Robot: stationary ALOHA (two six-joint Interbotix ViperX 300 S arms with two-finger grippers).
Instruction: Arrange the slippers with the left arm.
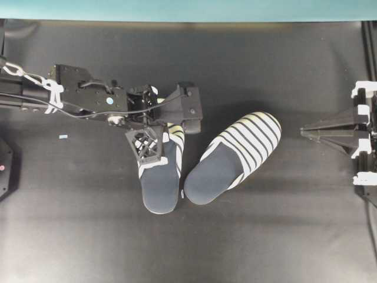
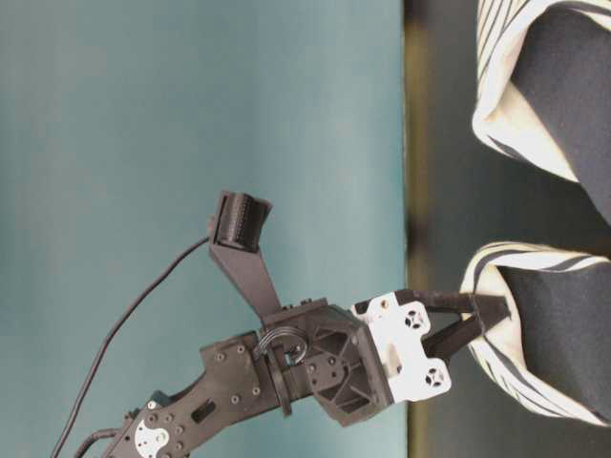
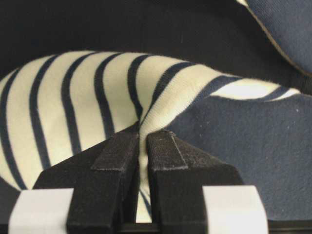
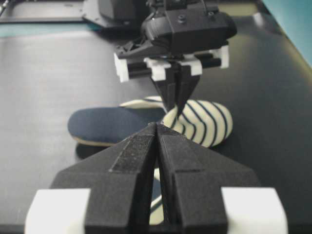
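Observation:
Two slippers with navy insoles and striped toe covers lie mid-table. The left slipper (image 1: 160, 183) points heel toward the front; the right slipper (image 1: 235, 156) lies slanted beside it, close at the heels. My left gripper (image 1: 166, 127) is over the left slipper's toe cover and shut on its opening edge. The wrist view shows the pale fabric edge (image 3: 161, 105) pinched between the pads (image 3: 165, 146). The table-level view shows the fingertips (image 2: 492, 310) on that slipper (image 2: 554, 334). My right gripper (image 1: 303, 132) is shut and empty at the right edge, apart from both slippers.
A black mat (image 1: 88, 236) covers the table, with a teal wall (image 1: 188, 9) at the back. A small pale-blue scrap (image 1: 63, 137) lies at the left. The left arm (image 1: 76, 94) stretches in from the left edge.

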